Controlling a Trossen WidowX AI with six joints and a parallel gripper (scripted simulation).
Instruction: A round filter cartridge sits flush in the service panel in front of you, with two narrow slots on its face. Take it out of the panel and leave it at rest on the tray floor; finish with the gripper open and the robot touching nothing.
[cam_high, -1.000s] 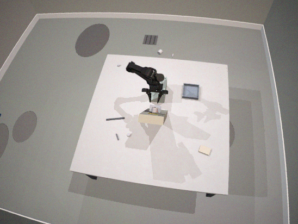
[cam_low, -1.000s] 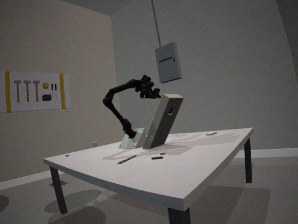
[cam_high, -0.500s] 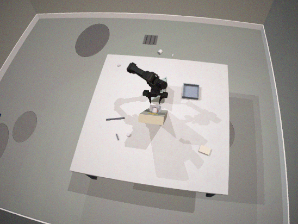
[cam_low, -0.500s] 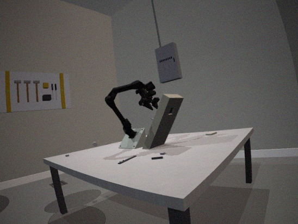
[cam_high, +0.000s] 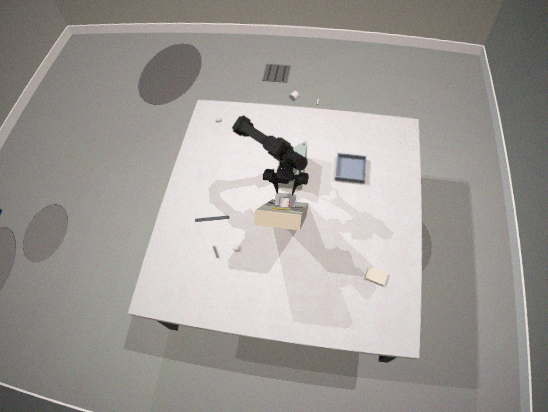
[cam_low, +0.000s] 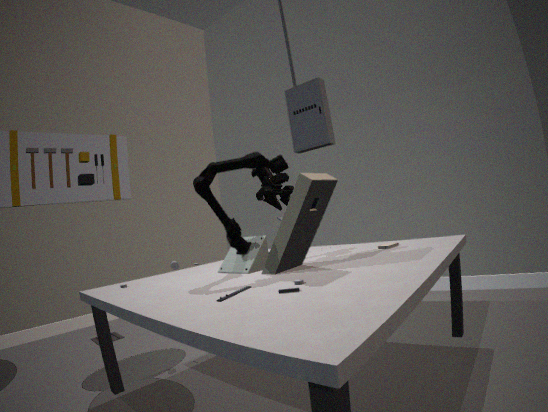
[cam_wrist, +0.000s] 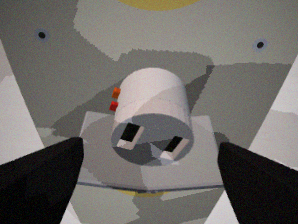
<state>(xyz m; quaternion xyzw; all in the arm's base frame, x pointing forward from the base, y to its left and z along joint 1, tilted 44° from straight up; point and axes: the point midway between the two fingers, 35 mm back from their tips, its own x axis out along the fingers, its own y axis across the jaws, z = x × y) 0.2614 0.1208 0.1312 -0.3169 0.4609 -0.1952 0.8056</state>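
Observation:
The round white filter cartridge is out of the panel's round hole and rests on a pale ledge on the front of the tilted service panel. Its grey face with two dark slots points toward the wrist camera, and small orange and red tabs show on its side. My gripper is open, one finger on each side of the cartridge, with a gap on both sides. The blue-grey tray lies empty on the table, beside the arm's base.
The arm's pale green wedge base stands close to the panel. A long dark bar, a short dark rod, a small pale piece and a tan block lie on the table.

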